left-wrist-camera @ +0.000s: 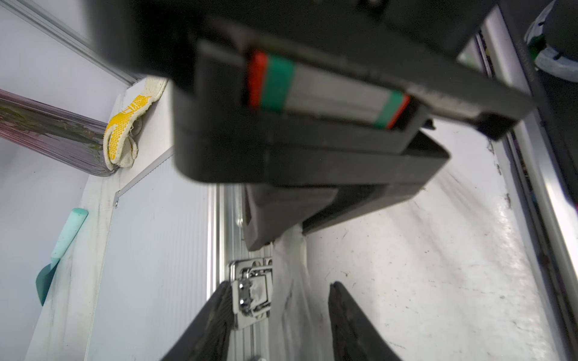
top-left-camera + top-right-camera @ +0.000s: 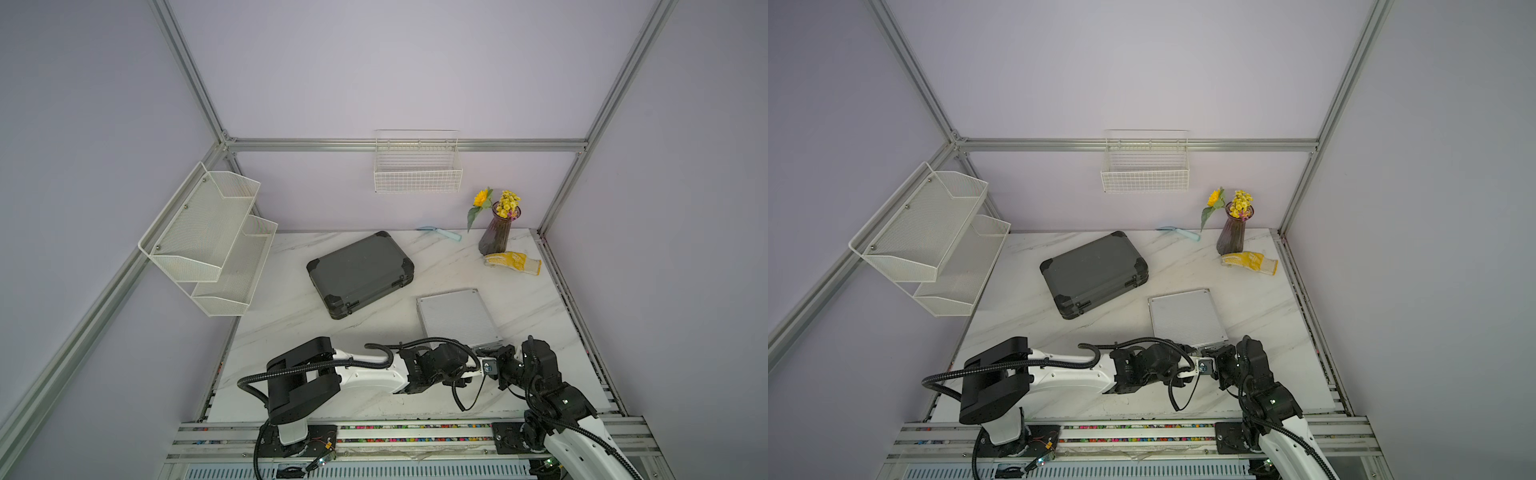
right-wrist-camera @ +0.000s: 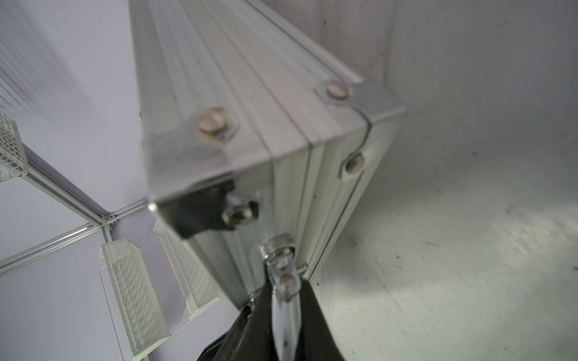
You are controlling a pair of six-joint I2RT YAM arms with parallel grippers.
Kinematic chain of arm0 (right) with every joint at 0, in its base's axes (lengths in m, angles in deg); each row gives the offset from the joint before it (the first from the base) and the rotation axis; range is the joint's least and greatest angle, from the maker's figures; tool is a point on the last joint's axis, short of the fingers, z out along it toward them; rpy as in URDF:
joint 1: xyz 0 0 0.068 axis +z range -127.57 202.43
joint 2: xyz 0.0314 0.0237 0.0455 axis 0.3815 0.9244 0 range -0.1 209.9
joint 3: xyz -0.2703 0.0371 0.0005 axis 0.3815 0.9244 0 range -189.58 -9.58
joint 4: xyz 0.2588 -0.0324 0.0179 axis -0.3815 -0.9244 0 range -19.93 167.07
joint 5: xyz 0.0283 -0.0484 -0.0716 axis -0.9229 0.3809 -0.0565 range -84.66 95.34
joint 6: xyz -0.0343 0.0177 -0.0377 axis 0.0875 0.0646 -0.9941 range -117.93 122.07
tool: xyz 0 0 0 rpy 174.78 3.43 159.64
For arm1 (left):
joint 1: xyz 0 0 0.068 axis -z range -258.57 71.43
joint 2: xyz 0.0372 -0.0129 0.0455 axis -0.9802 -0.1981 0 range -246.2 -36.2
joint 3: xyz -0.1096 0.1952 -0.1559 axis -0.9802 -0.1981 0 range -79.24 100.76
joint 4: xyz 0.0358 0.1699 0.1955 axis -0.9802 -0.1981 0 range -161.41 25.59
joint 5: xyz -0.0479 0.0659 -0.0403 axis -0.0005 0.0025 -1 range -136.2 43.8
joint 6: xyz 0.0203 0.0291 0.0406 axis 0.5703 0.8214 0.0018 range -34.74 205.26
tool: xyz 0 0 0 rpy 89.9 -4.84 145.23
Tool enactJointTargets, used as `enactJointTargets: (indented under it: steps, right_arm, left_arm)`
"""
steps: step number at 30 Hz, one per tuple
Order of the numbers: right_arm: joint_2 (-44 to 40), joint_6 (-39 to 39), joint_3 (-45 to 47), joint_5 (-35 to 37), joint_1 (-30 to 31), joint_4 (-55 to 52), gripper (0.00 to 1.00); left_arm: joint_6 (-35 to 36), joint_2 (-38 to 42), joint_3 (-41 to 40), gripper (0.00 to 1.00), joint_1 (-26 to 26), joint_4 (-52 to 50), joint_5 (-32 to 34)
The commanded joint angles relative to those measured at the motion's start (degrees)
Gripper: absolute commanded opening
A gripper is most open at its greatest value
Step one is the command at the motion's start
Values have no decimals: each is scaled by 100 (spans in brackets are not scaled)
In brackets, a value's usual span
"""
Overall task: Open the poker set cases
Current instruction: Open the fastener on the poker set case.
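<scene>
Pale lilac walls (image 2: 374, 75) braced by aluminium frame rails (image 2: 291, 145) enclose a white marble-patterned tabletop (image 2: 291, 320). The larger dark grey hard case with black corner caps (image 2: 359, 272) lies shut mid-table. The smaller ribbed silver aluminium case (image 2: 457, 318) lies flat nearer the arms. At its near edge the right gripper (image 3: 286, 290) is clamped on the case's handle (image 3: 280, 253). The left gripper (image 1: 280, 284) stands partly open and grips nothing, with a chrome latch (image 1: 251, 293) just inside one finger.

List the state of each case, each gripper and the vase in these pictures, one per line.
dark grey case, closed, lying flat.
silver case, closed, lying flat.
left gripper, jaws open, latch between them.
right gripper, jaws shut on silver case's chrome handle piece.
vase, upright, holding flowers.
</scene>
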Motion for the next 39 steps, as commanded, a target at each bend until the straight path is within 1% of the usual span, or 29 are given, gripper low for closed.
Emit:
enactJointTargets:
  steps: [1,7,14,19,22,24,26,29,32,35,39]
  right_arm:
    - [-149,200,-311,150,12,495,0]
    - [-166,192,-320,173,15,477,0]
    - [-166,183,-324,186,9,468,0]
    - [-166,188,-324,198,15,468,0]
    - [-166,191,-331,198,12,459,0]
    - [-174,191,-336,199,17,442,0]
    - [-183,191,-325,206,17,419,0]
    - [-201,191,-327,217,12,391,0]
    - [-219,191,-320,218,9,372,0]
    - [-227,193,-320,220,10,354,0]
    - [-245,186,-311,225,15,319,0]
  left_arm:
    - [194,-206,180,47,-6,-422,13]
    - [242,-236,218,39,-6,-555,-34]
    - [241,-344,287,37,7,-698,24]
    - [264,-337,318,34,5,-738,6]
    - [296,-331,325,30,6,-793,20]
    - [300,-312,311,29,15,-790,33]
    - [304,-285,303,24,23,-799,37]
    - [300,-257,302,23,19,-821,50]
    - [302,-267,337,19,15,-901,25]
    - [265,-289,368,20,15,-942,106]
    - [87,-234,396,31,8,-855,316]
